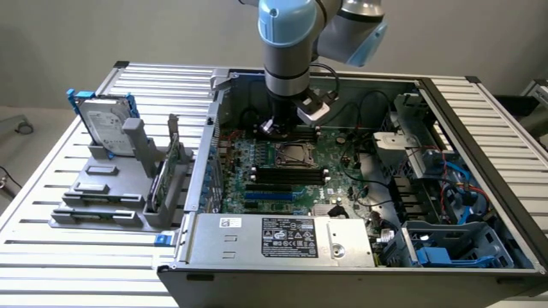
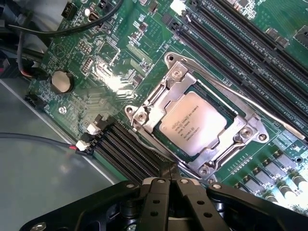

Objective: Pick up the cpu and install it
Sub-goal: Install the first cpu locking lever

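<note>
Silvery-grey and metal-topped, the small flat square cpu (image 2: 197, 124) is seated in the steel-framed socket (image 2: 144, 117), in the exterior view at five o'clock from the black gripper (image 1: 274, 128), whose fingers are pressed together, empty; it is judged light, rigid and fragile, best gripped by opposite edges.

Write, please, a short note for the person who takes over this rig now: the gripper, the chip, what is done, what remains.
Gripper: shut, holding nothing, over the motherboard close to the socket.
Chip: lies flat in the socket, inside the metal frame, in the open computer case.
Done: the chip is seated in its socket.
Left: I cannot tell whether the frame's lever is locked; check that.
</note>
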